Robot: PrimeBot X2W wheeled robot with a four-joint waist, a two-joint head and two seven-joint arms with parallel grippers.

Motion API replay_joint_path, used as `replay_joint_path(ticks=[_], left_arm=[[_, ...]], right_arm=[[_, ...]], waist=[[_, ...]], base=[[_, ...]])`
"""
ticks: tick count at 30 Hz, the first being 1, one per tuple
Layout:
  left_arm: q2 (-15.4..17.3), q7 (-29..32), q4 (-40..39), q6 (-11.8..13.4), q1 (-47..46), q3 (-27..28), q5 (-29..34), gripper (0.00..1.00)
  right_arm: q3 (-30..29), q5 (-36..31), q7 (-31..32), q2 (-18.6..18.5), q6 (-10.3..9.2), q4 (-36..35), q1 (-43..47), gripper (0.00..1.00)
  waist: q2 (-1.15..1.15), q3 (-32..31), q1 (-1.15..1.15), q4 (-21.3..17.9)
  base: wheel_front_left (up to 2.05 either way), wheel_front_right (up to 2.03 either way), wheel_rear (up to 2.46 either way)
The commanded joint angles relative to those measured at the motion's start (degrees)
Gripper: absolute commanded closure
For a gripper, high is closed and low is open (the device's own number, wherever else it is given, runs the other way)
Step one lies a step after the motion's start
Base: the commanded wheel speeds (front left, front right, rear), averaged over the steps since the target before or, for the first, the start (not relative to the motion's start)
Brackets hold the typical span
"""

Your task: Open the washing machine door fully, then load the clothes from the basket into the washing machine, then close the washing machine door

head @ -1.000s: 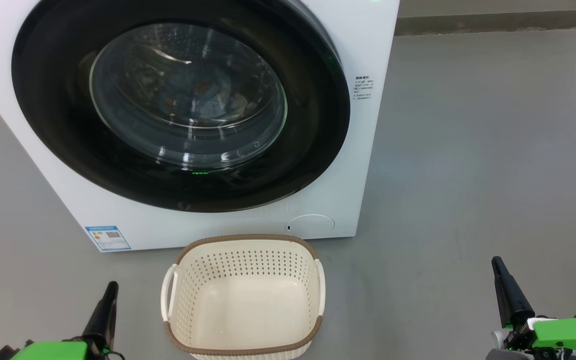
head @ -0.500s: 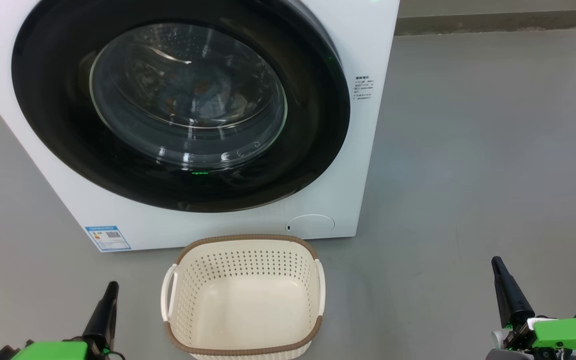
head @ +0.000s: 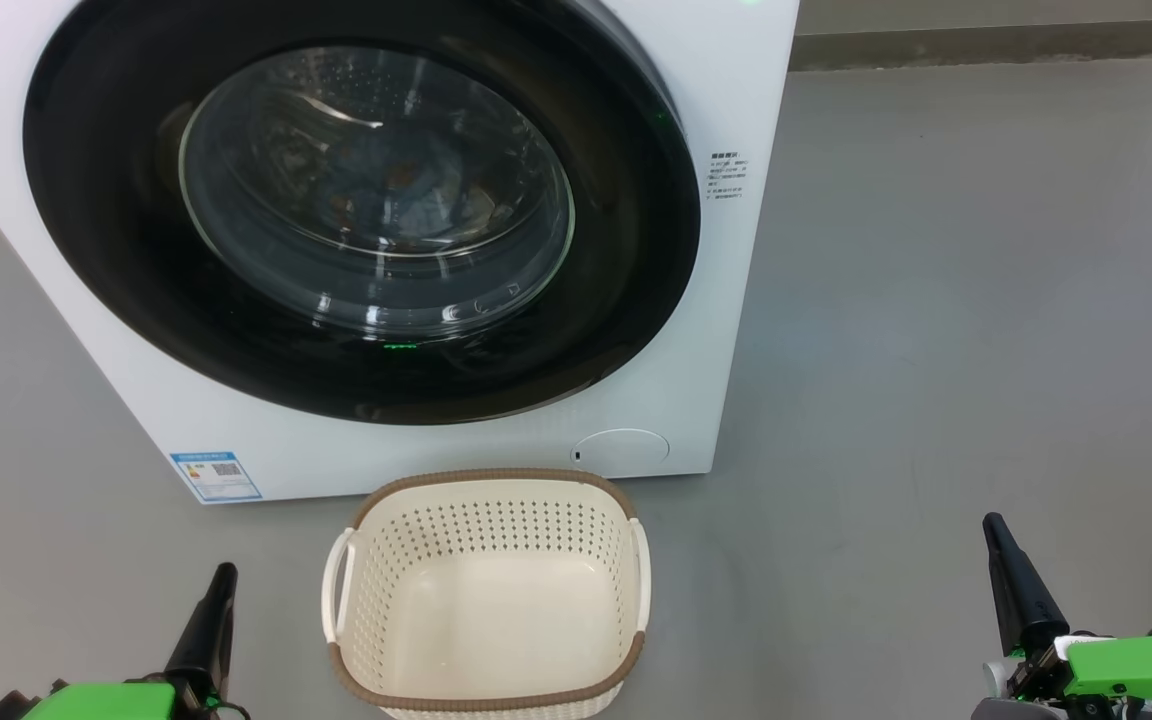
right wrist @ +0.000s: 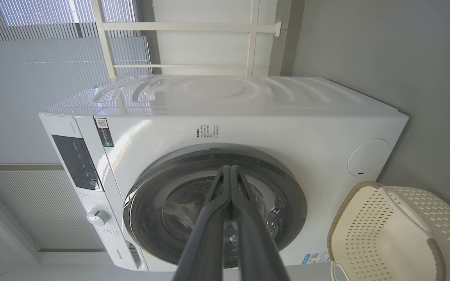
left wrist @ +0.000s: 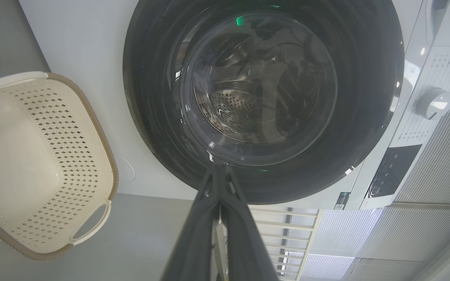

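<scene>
1. door [head: 356, 210] lies flat against the washer [head: 726, 300] front; no gap shows along its rim in the head view or either wrist view.
2. clothes [head: 406, 195]: blue fabric with orange bits, dim through the glass, inside the drum.
3. basket [head: 496, 478] sits on the floor [head: 936, 350] just in front of the washer, with no clothes in it.
4. left gripper [head: 223, 575] is low on the left and right gripper [head: 993, 525] low on the right. both have jaws pressed together, hold nothing, and are well apart from door and basket.
5. judgement: loading looks done and the door looks closed; only the latch check is left.
6. to do it well: read the rim seam all round. if it is proud anywhere, push with closed fingers on the black ring, not the bulging glass, square to the front. latch side cannot be told from here.
7. keep the arms clear of the basket on any reach.
</scene>
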Motion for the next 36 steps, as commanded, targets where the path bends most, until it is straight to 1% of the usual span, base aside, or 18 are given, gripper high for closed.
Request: replay_joint_path(ticks=[1, 36], left_arm=[[0.7, 0.4, -1.1, -0.6, -2.5, 2.0, 0.8, 1.0], [0.7, 0.4, -1.1, -0.6, -2.5, 2.1, 0.9, 1.0]], right_arm=[[1.3, -0.6, 0.4, -0.2, 0.1, -1.4, -2.5, 1.0], [1.2, -0.7, 0.5, -0.2, 0.1, -1.4, -2.5, 1.0]], waist=[[0.0, 0.0, 0.0, 0.0], [0.0, 0.0, 0.0, 0.0]], base=[[0.0, 0.0, 0.0], [0.0, 0.0, 0.0]])
